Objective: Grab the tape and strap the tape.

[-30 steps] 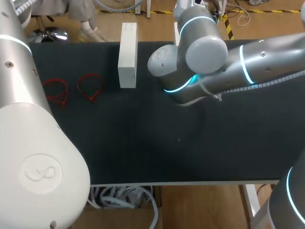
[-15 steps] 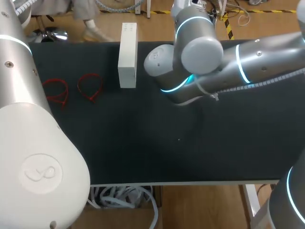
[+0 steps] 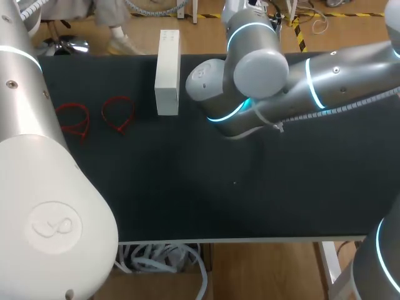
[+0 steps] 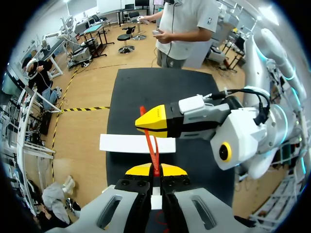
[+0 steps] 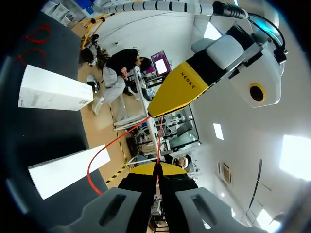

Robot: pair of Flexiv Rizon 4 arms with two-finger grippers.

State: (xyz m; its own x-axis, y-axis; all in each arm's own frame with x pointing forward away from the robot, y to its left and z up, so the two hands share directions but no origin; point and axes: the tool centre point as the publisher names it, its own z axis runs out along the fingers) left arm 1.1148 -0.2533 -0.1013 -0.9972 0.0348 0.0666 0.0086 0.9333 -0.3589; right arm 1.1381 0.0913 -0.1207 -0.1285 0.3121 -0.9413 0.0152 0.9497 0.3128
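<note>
Step in hand: strapping. The grab looks done; the tape is off the table and held between both grippers.

- Left gripper (image 4: pixel 155 170): fingers pressed narrow, clamped on the lower end of the tape (image 4: pixel 151 145), a thin red strap that runs straight up out of its yellow tips.
- Right gripper (image 4: pixel 146 124): tips closed together, pinching the same strap just ahead of the left gripper. The two grippers are very near each other, tip facing tip.
- Right wrist view: one run of the strap goes taut between the two sets of tips. A second run bows out in a slack curve beside the right gripper. Judged: a loop is formed but not drawn tight.
- Head view: neither gripper nor the held tape shows; they are out of frame past the top edge, toward 12 o'clock.
- White box (image 3: pixel 167 75) lies at 11 o'clock on the table (image 3: pixel 187 200). Two red loops (image 3: pixel 94 117) lie at 9 to 10 o'clock, apart from the box.

Next move, as judged: pull the two ends apart along the strap's line to take up the slack, with both grips firm. Risk: the thin strap slips out of one pinch.
</note>
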